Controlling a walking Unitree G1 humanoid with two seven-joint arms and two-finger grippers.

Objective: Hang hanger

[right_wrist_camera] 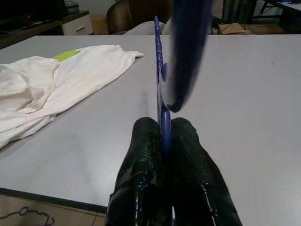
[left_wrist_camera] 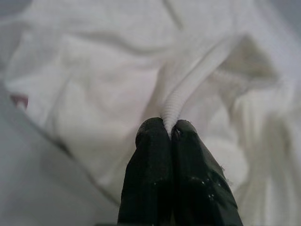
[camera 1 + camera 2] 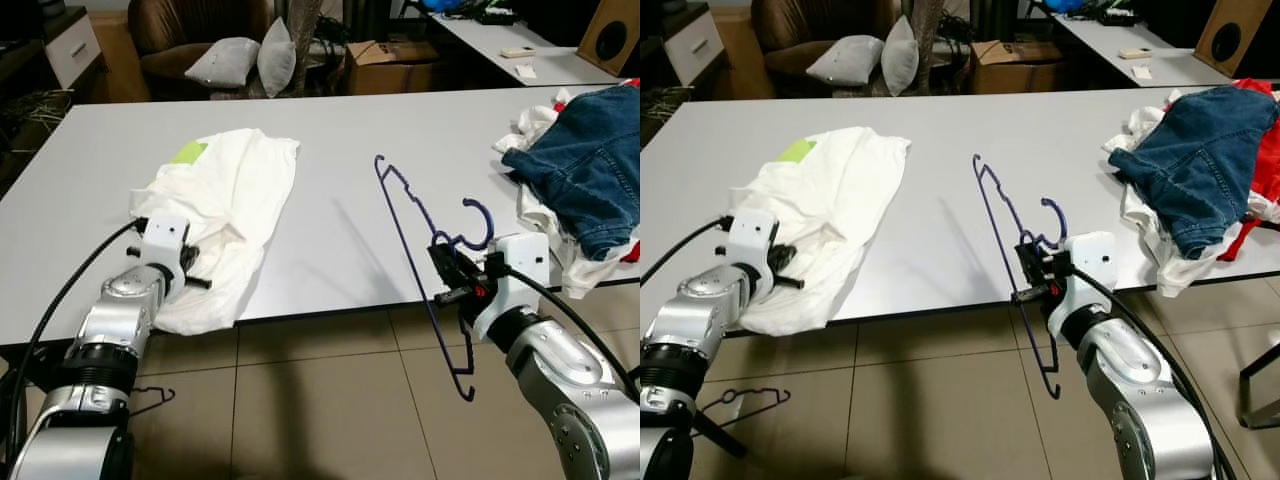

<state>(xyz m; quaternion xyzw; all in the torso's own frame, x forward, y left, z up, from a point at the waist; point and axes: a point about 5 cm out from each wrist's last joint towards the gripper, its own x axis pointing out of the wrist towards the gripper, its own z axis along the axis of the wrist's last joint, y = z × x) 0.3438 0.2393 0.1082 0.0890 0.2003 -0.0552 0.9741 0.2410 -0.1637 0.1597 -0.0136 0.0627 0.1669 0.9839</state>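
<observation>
A dark blue wire hanger (image 3: 420, 250) is held upright at the table's near edge, its hook (image 3: 482, 222) toward the right and its lower end hanging below the tabletop. My right gripper (image 3: 447, 268) is shut on its wire (image 1: 164, 123). A white shirt (image 3: 232, 205) with a green tag lies crumpled on the left of the grey table (image 3: 340, 140). At the shirt's near edge my left gripper (image 3: 192, 262) is shut on a ribbed fold of its fabric (image 2: 181, 96).
A pile of clothes topped by blue jeans (image 3: 590, 170) lies on the table's right end. Another dark hanger (image 3: 150, 400) lies on the tiled floor under the left arm. A sofa with grey cushions (image 3: 240, 55), a cardboard box and a second table stand behind.
</observation>
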